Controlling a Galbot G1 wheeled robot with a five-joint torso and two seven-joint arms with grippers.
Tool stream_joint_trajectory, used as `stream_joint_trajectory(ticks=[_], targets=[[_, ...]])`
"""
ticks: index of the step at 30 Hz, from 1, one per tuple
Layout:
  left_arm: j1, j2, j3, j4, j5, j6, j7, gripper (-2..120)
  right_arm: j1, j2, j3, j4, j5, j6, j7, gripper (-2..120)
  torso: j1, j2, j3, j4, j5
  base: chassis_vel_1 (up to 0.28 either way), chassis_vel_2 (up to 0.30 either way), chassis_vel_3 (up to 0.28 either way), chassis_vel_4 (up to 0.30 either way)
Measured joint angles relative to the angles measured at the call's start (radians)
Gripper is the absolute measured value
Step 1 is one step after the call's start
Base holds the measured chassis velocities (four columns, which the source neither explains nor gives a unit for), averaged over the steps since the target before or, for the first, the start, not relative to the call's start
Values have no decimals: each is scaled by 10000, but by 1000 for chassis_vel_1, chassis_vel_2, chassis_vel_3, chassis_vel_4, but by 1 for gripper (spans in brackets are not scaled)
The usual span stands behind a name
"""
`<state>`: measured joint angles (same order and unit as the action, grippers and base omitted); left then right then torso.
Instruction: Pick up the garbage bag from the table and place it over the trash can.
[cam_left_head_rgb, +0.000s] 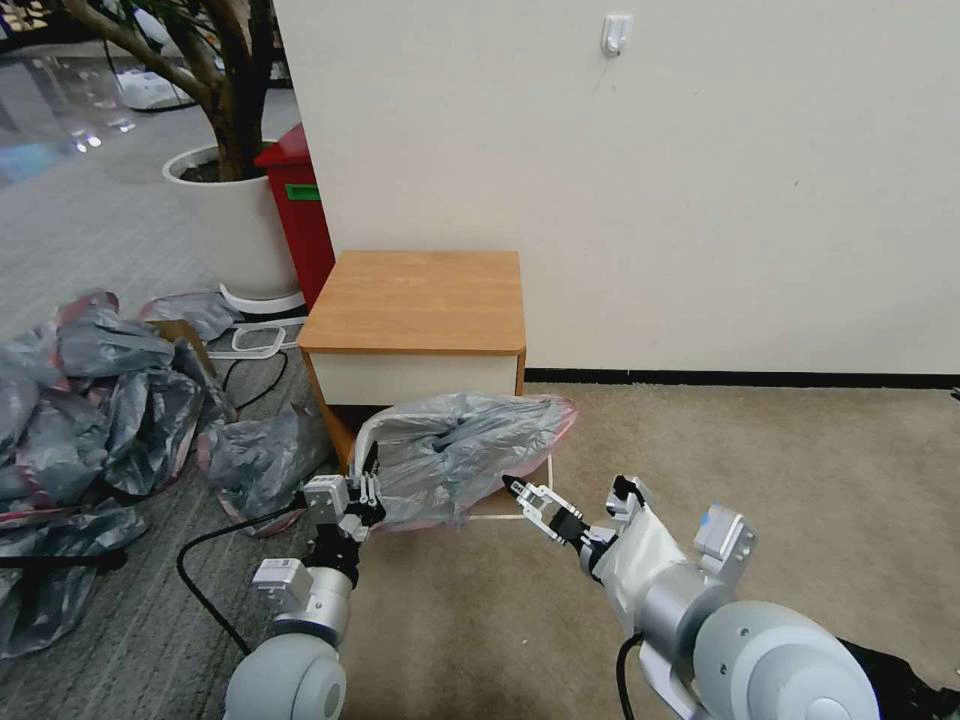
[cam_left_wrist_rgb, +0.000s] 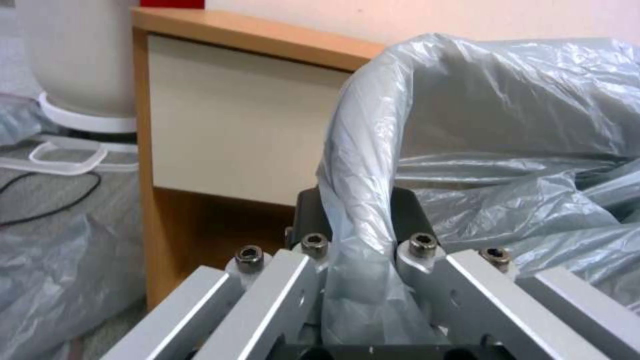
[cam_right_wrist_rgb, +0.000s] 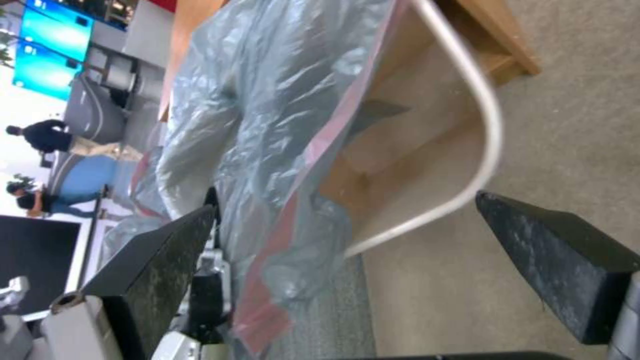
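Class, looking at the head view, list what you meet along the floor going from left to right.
Heap of grey bags → left pincer → garbage bag → right pincer → bare beige carpet.

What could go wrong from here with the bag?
1. The bag covers the left side of the can only; the near-right rim is bare, so it may slide off.
2. The left gripper pinches a thin bunched fold; a pull could tear it.
3. The right gripper is open beside the pink band, so it may close on the rim.
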<state>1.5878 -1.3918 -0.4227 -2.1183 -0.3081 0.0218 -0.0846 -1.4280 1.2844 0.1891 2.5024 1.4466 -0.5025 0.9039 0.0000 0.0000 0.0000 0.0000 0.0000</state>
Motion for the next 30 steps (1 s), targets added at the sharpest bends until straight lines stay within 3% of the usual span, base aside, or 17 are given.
stream_joint_trajectory(ticks=[7,14,17,20,24,30], targets=[[11,2,56,0,157,-81,91,6,202,228,-232,-23,-59,11,-57,98,0,0,0,1,0,0,0,0,0],[12,-2,93,-54,222,-159,371,6,327,402,-521,-592,-512,167,-224,71,0,0,0,0,0,0,0,0,0],[18,0,92,-77,222,-166,419,6,340,418,-535,-648,-592,181,-244,68,0,0,0,0,1,0,0,0,0],[30,12,91,-125,221,-172,518,6,354,430,-544,-778,-788,202,-271,50,0,0,0,0,2,0,0,0,0],[8,10,94,-116,215,-173,534,6,337,427,-519,-795,-865,216,-287,39,0,0,0,0,2,0,0,0,0],[-6,-16,116,-22,185,-168,533,6,305,417,-515,-833,-1160,230,-581,15,0,0,1,0,0,0,0,0,0]])
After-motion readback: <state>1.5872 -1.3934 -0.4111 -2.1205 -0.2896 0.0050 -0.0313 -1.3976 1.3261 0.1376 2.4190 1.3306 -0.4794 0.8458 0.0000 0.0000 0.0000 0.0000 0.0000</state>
